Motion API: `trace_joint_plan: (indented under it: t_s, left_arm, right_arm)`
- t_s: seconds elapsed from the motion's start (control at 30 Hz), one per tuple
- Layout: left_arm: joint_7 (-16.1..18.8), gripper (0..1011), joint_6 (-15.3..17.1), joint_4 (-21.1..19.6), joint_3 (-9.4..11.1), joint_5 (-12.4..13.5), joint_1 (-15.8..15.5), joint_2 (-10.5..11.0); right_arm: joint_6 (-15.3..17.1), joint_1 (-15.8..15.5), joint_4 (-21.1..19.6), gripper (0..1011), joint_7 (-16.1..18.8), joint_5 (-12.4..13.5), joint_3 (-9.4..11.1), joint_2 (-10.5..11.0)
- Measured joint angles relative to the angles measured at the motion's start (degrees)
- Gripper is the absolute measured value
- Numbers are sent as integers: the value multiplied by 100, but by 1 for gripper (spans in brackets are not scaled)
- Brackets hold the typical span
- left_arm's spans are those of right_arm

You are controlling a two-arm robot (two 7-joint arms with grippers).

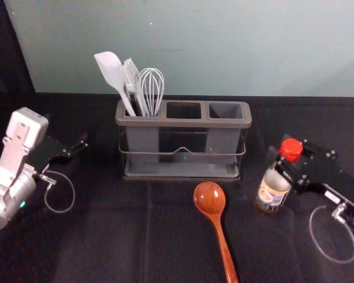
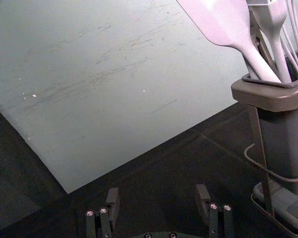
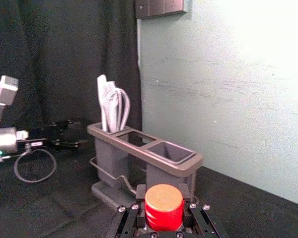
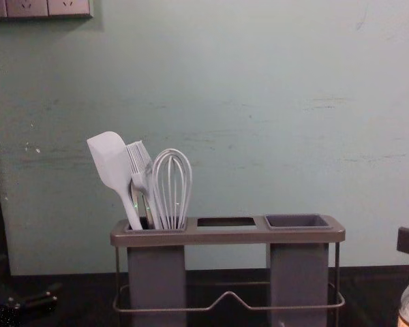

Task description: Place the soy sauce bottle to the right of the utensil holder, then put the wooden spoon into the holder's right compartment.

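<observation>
Red plastic, the cap (image 1: 291,148) of the soy sauce bottle (image 1: 272,191), was what I steered by in the head view. I had the bottle to the right of the utensil holder (image 1: 184,122), apart from it and a little closer to me. My right gripper (image 1: 284,161) had its jaws closed around the neck just under that cap; in the right wrist view they sat one on either side of it. From my feeds I couldn't tell whether the bottle's base touched the black cloth (image 1: 106,236).

The wooden spoon (image 1: 210,198) lay on the cloth in front of the holder, bowl towards it and handle running back towards me, between the holder and the near edge of my head view. The holder's right compartment (image 1: 223,140) stood at the end nearer the bottle. In the left one I could see a pale spatula (image 1: 110,71), a brush (image 1: 131,76) and a whisk (image 1: 151,85) leaning together.

My left gripper (image 1: 79,146) was parked out to the left of the holder, well apart from the spoon, its jaws wide.
</observation>
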Motion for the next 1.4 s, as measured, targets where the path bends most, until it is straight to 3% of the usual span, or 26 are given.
trace_joint_plan:
  t_s: [0.43, 0.7, 1.0, 1.4]
  left_arm:
    - [0, 1005, 0, 0, 0, 0, 0, 1]
    - [0, 1005, 0, 0, 0, 0, 0, 0]
    - [0, 1005, 0, 0, 0, 0, 0, 0]
    - [0, 1005, 0, 0, 0, 0, 0, 0]
  right_arm:
    - [-388, 821, 961, 390, 507, -116, -126, -34]
    - [-497, 1390, 1665, 392, 887, 87, -283, -187]
    - [-442, 1814, 2167, 390, 971, 284, -410, -373]
    - [-326, 2249, 2594, 390, 967, 237, -655, -562]
